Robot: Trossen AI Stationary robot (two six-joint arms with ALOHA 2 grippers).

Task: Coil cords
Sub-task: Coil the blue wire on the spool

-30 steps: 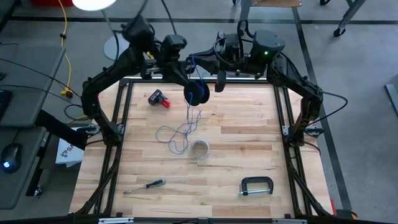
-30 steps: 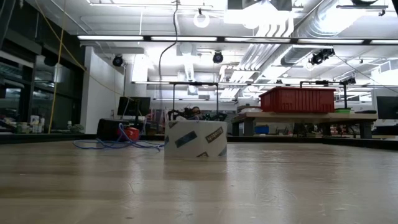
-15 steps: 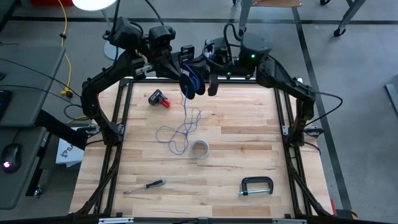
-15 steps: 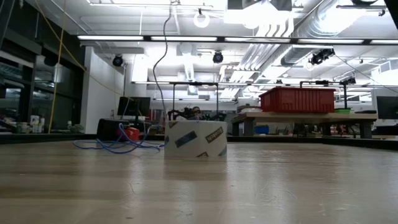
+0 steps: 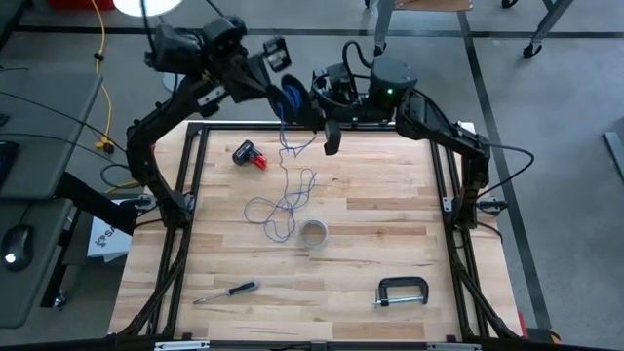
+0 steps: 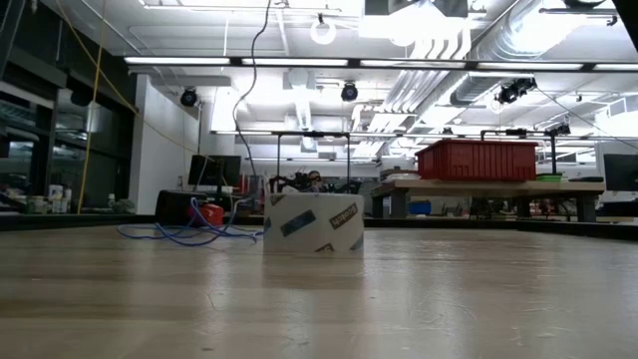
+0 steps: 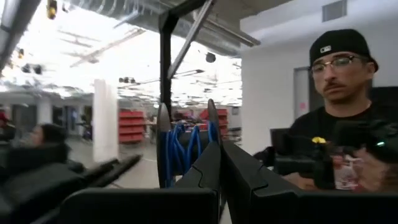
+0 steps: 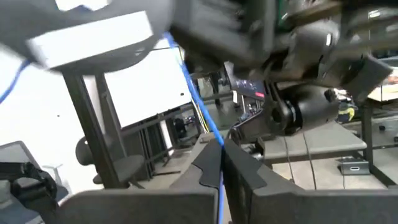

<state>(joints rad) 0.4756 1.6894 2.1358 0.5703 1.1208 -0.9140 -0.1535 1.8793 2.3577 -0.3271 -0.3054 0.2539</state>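
Two grippers meet high over the table's far edge: my left gripper [image 5: 290,97] is pinched on the wound bundle of blue cord [image 7: 186,146], and my right gripper [image 8: 221,152] is pressed together on the strand leaving it. The loose tail [image 5: 283,207] trails down to mid-table, near the tape roll [image 5: 312,234]. I judge the cord light, limp and slippery, so I'd hold close to the bundle with steady tension.

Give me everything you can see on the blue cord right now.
The blue cord is thin and flexible. Part of it is wound into a tight bundle of loops held up at the table's far edge by the left gripper, whose fingers are shut on it. From there a strand runs to the right gripper, shut on it. The rest hangs down and lies in loose tangled loops on the wooden table, beside the tape roll.
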